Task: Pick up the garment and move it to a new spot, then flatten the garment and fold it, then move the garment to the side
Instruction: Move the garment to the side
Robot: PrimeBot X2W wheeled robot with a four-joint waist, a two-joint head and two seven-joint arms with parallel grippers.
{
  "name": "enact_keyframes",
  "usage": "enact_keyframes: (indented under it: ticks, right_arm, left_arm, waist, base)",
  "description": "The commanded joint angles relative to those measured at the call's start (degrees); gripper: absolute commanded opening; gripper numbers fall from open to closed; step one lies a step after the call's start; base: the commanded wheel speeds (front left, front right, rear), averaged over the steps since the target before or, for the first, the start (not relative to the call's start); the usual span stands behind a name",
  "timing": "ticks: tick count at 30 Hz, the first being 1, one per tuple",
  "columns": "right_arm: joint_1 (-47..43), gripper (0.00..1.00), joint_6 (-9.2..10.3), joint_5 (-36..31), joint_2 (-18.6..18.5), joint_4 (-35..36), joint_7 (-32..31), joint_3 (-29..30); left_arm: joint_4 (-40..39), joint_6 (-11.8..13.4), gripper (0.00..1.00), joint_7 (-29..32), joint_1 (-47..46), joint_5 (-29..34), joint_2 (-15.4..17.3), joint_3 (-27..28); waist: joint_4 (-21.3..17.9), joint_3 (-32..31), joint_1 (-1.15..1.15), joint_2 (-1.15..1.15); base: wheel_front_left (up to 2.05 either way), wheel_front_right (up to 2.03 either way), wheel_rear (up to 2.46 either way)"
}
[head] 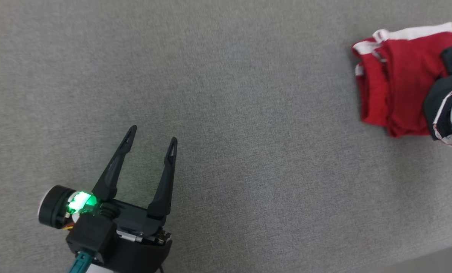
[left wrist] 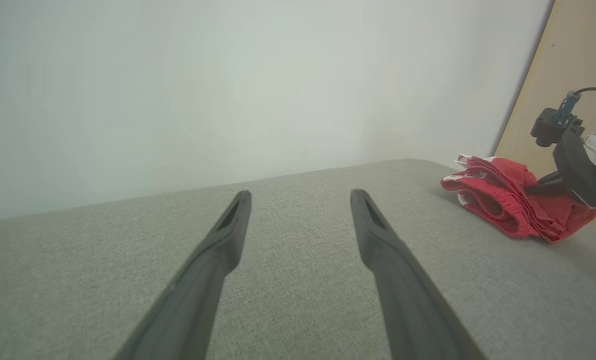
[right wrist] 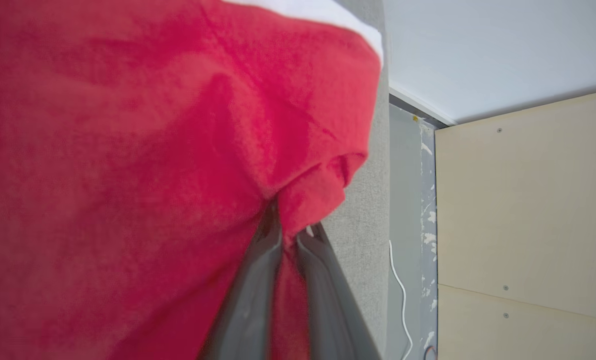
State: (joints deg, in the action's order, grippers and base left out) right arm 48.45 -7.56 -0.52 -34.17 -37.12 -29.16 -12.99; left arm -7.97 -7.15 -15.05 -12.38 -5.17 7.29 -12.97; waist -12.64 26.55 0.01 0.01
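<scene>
Red garment (right wrist: 127, 175) is clamped in the right pincer (right wrist: 292, 232) near the bench (head: 248, 151) edge. Left pincer (head: 153, 134) stands spread wide, well apart from it.

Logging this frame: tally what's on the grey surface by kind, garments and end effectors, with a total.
Garments: 1, the red garment with white trim, folded.
End effectors: 2, the left end effector open over bare surface, the right end effector shut on the garment's cloth.
Total: 3.
</scene>
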Motion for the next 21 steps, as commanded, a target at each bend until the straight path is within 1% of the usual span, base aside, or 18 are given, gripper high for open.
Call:
enact_keyframes:
  ticks: [1,2,4,11,16,17,18,19,21]
  right_arm:
    - [1.1,0.0,0.15,-1.4,-0.1,-0.8,2.3,1.3]
    - [1.1,0.0,0.15,-1.4,-0.1,-0.8,2.3,1.3]
    - [2.1,0.0,0.15,-3.1,-0.7,-1.7,4.2,2.6]
    - [4.9,0.0,0.16,-10.0,-3.0,-3.7,9.4,9.4]
    - [4.5,0.0,0.16,-13.1,-2.6,-3.9,13.4,15.2]
    - [4.3,0.14,0.16,-13.6,-2.1,-3.7,14.2,16.2]
    - [4.3,0.74,0.15,-14.2,-1.4,-3.5,15.2,16.9]
    - [4.1,1.0,0.15,-14.9,-0.7,-3.4,16.2,17.3]
    - [3.9,1.0,0.16,-15.7,0.4,-3.1,18.6,18.5]
  left_arm:
    - [-0.6,-0.3,1.0,-0.2,-0.3,0.4,1.3,0.0]
    - [-0.6,-0.3,1.0,-0.2,-0.3,0.4,1.3,0.0]
    - [-1.1,-0.4,1.0,-0.2,0.0,0.6,2.2,0.0]
    - [-3.4,-0.3,1.0,0.1,0.2,0.9,3.9,0.3]
    - [-4.9,-0.1,1.0,0.6,0.0,1.0,4.5,0.1]
    - [-5.1,0.1,1.0,0.8,0.0,1.0,4.6,0.1]
    - [-5.3,0.3,1.0,0.9,0.1,1.0,4.7,0.3]
    - [-5.5,0.4,1.0,1.0,0.4,0.9,4.8,0.4]
    - [-5.5,0.5,1.0,1.2,0.7,0.7,4.9,0.3]
  waist:
    - [-1.5,4.6,-0.01,-0.01]
    - [-1.5,4.6,-0.01,-0.01]
    - [-1.4,5.8,-0.01,-0.01]
    - [-1.2,8.8,-0.01,-0.01]
    - [-1.2,10.2,-0.01,-0.01]
    - [-1.4,10.4,-0.01,-0.01]
    - [-1.7,10.6,-0.01,-0.01]
    - [-1.9,10.6,-0.01,-0.01]
    - [-2.3,10.5,-0.01,-0.01]
  base:
    - [0.0,0.0,0.0]
    - [0.0,0.0,0.0]
    - [0.0,0.0,0.0]
    - [0.0,0.0,0.0]
    - [0.0,0.0,0.0]
    - [0.0,0.0,0.0]
    - [0.0,0.0,0.0]
    - [0.0,0.0,0.0]
    - [0.0,0.0,0.0]
